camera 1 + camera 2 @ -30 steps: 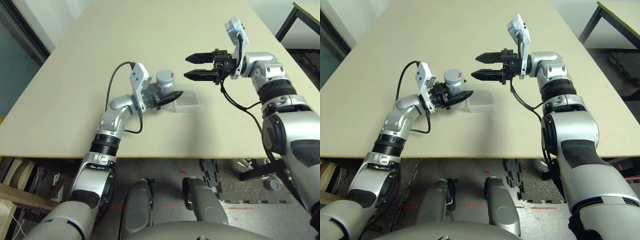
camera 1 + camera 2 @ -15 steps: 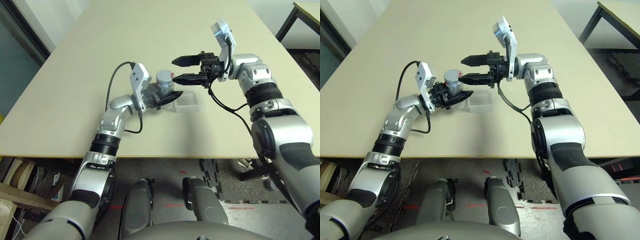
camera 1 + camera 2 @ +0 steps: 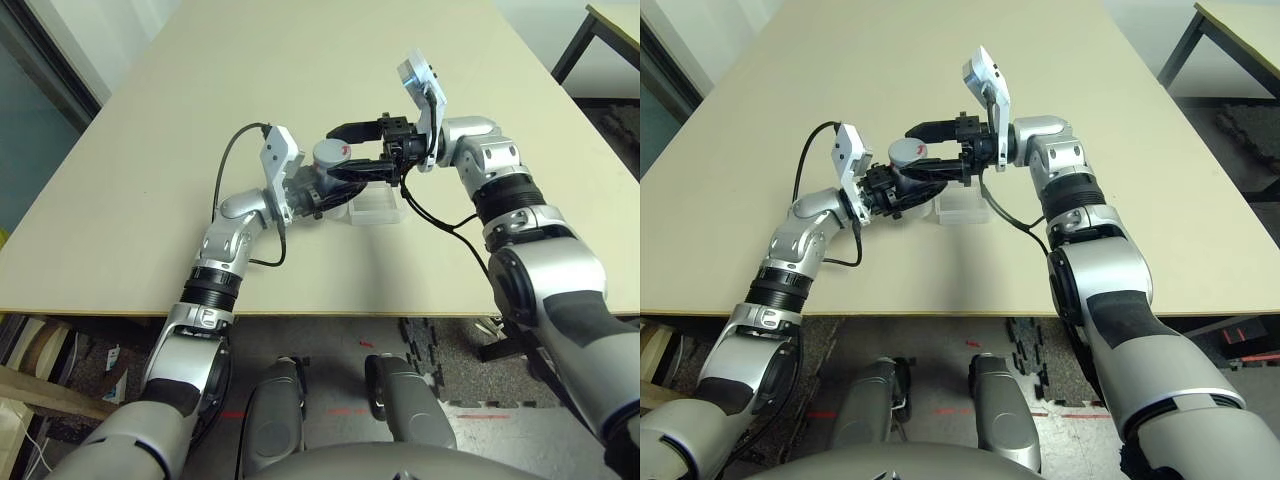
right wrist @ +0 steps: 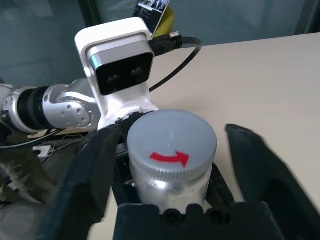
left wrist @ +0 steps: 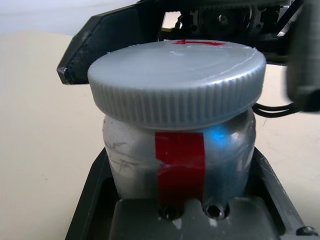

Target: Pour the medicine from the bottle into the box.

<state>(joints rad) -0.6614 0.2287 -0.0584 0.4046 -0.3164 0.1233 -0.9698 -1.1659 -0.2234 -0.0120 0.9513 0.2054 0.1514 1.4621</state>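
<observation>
Bottle [image 3: 332, 160] capped, pinched in left tool [image 3: 335, 192], right tool [image 3: 345, 150] spread round cap, tan table [image 3: 150, 150].

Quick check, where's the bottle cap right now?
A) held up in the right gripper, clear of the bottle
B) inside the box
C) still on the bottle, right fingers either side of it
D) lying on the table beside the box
C: the cap sits on the bottle held by the left gripper, with the right gripper straddling it, fingers to each side.
</observation>
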